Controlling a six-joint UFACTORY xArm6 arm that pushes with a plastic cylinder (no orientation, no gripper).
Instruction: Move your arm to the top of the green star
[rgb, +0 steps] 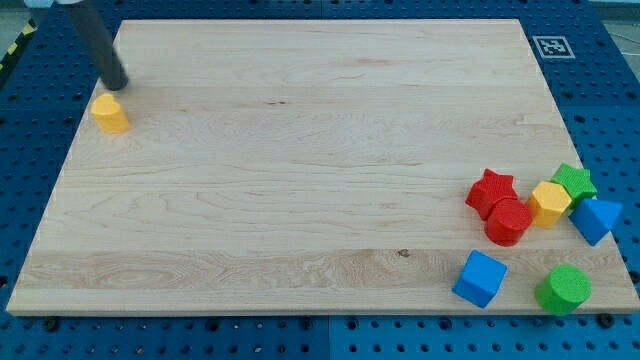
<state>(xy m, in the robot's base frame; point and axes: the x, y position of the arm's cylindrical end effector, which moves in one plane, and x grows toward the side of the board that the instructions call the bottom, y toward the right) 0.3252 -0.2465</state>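
Observation:
The green star (575, 182) lies near the board's right edge, touching a yellow block (549, 203) on its lower left and close to a blue triangle (597, 219) below it. My tip (117, 85) is at the far upper left of the board, just above a yellow heart-shaped block (110, 113). The tip is far from the green star, almost the whole board's width away.
A red star (491, 191) and a red cylinder (509, 221) sit left of the yellow block. A blue cube (480, 278) and a green cylinder (563, 289) lie near the bottom right corner. The wooden board (300, 180) rests on a blue perforated table.

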